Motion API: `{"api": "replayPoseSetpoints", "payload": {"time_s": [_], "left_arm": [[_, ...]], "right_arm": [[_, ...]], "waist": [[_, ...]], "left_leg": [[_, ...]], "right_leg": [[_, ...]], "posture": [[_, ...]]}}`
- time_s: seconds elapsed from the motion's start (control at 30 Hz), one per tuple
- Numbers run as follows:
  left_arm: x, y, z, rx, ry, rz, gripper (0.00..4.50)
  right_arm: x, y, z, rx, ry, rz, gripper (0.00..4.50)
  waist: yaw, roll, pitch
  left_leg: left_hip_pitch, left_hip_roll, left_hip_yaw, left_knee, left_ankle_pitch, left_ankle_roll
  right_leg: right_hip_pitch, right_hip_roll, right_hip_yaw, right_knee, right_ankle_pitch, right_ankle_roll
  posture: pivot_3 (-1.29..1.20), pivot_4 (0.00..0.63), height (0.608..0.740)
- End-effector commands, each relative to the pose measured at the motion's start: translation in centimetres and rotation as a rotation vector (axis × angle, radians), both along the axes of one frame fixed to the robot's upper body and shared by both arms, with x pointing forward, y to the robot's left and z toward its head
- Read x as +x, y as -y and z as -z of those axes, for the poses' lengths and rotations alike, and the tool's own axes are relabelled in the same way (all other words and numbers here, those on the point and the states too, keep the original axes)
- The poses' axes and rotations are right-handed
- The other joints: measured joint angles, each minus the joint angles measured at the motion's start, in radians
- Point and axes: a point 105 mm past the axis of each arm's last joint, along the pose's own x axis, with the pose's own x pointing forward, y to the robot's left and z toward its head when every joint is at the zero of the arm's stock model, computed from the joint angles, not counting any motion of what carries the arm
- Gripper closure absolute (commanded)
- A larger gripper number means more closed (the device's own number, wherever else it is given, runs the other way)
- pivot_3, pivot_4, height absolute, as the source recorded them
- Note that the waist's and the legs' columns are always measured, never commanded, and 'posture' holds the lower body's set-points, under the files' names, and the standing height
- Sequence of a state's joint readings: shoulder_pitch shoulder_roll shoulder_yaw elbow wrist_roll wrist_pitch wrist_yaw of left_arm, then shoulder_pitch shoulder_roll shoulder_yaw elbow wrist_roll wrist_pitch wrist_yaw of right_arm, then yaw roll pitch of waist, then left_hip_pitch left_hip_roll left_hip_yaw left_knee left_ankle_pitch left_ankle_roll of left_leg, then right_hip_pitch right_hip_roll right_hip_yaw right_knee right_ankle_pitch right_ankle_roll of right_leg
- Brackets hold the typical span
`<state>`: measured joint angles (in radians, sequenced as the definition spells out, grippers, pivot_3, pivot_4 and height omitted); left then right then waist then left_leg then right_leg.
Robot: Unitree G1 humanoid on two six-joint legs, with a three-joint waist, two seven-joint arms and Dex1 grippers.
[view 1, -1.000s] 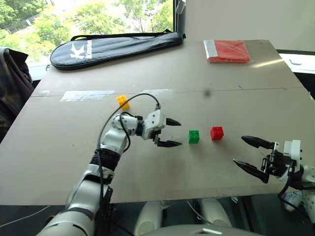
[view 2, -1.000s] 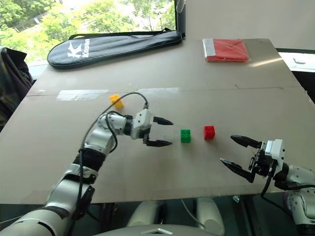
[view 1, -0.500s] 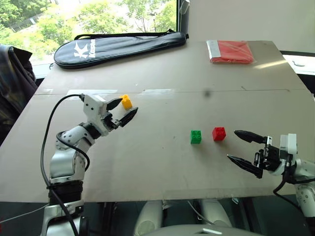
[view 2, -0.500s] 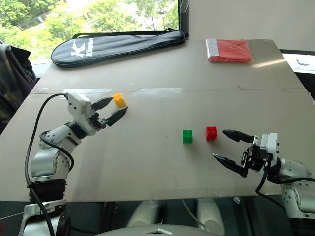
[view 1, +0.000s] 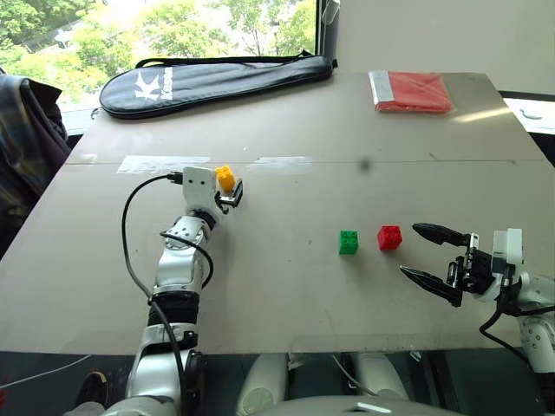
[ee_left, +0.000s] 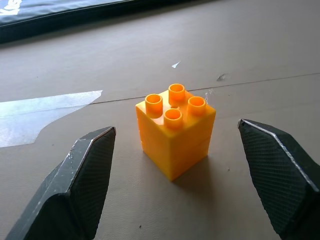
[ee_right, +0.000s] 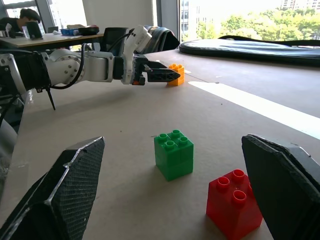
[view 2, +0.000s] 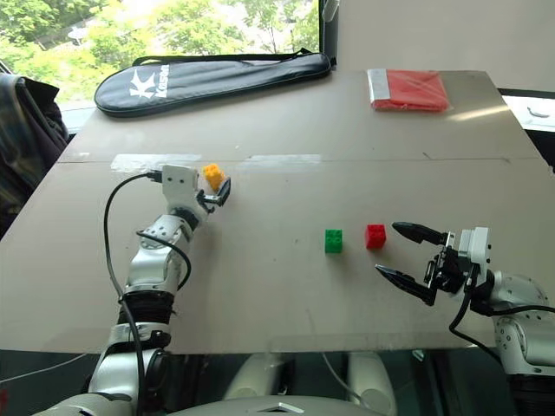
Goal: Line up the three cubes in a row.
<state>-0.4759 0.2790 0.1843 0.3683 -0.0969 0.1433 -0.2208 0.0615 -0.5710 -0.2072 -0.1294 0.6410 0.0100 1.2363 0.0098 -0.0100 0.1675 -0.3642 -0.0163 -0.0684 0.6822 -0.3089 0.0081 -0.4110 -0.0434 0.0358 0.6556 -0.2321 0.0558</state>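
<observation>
Far left on the brown table (view 1: 286, 286) stands the yellow cube (view 1: 225, 176), studs up. My left gripper (view 1: 229, 187) is open around it, level with the table; in the left wrist view the yellow cube (ee_left: 175, 135) stands between the two fingers (ee_left: 85, 170), touching neither. A green cube (view 1: 349, 242) and a red cube (view 1: 389, 237) stand close side by side right of centre. To the right of the red one, my right gripper (view 1: 410, 250) is open and empty, pointing at the pair. In the right wrist view the green cube (ee_right: 173, 154) and red cube (ee_right: 234, 204) lie ahead of it.
A black racket bag (view 1: 217, 80) lies along the far left edge. At the far right corner is a flat red packet (view 1: 414, 90). A pale tape strip (view 1: 160, 163) crosses the table left of the yellow cube. A dark jacket (view 1: 26, 139) hangs beyond the left edge.
My left arm has swung away from the green cube, to the left and farther out. Its open fingers now stand around the yellow cube. The right gripper has hardly moved.
</observation>
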Motion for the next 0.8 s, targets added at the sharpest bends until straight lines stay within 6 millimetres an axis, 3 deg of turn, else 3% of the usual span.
{"api": "replayPoseSetpoints", "payload": {"time_s": [0.03, 0.27, 0.4, 0.63, 0.7, 0.8], "left_arm": [[1.0, 1.0, -0.6, 0.009, 0.034, -0.027, 0.5], [1.6, 1.6, -0.2, 0.019, 0.04, -0.132, 0.5], [1.7, 1.8, -1.0, -0.019, 0.08, -0.201, 0.5], [1.6, 2.2, -0.9, -0.035, 0.079, -0.226, 0.5], [1.6, 2.2, -0.8, -0.036, 0.074, -0.232, 1.02], [1.5, 1.9, -0.6, -0.048, 0.071, -0.247, 2.25]], "right_arm": [[-0.1, 0.2, -0.7, -0.002, 0.041, 0.003, 0.0], [0.1, 0.4, -0.8, -0.002, 0.048, 0.031, 0.0], [0.4, 0.8, -0.9, 0.017, 0.049, 0.071, 0.0], [0.4, 1.0, -1.1, 0.034, 0.055, 0.087, 0.0], [0.3, 1.1, -1.1, 0.034, 0.054, 0.089, 0.0], [0.1, 1.3, -0.9, 0.031, 0.051, 0.091, 0.0]], "waist": [[0.0, 0.0, 0.0], [0.003, 0.0, 0.0], [0.003, 0.0, 0.0], [0.003, 0.0, 0.0], [0.003, 0.0, 0.0], [0.004, 0.0, 0.0]], "left_leg": [[0.0, 0.0, 0.0, 0.0, 0.0, 0.0], [0.0, 0.0, 0.0, 0.0, 0.0, 0.0], [0.0, 0.0, 0.0, 0.0, 0.0, 0.0], [0.0, -0.001, 0.0, 0.0, 0.0, 0.0], [0.0, -0.001, 0.0, 0.0, 0.0, 0.0], [0.0, -0.001, 0.0, 0.0, 0.0, 0.0]], "right_leg": [[0.0, 0.0, 0.0, 0.0, 0.0, 0.0], [0.0, 0.0, 0.0, 0.0, 0.0, 0.0], [0.0, -0.001, 0.0, 0.0, 0.0, 0.0], [0.0, -0.001, 0.0, 0.0, 0.0, 0.0], [0.0, -0.001, 0.0, 0.0, 0.0, 0.0], [0.0, -0.001, 0.0, 0.0, 0.0, 0.0]], "posture": [[0.0, 0.15, 0.74], [0.0, 0.15, 0.74], [0.0, 0.15, 0.74], [0.0, 0.15, 0.74], [0.0, 0.15, 0.74], [0.0, 0.15, 0.74]]}}
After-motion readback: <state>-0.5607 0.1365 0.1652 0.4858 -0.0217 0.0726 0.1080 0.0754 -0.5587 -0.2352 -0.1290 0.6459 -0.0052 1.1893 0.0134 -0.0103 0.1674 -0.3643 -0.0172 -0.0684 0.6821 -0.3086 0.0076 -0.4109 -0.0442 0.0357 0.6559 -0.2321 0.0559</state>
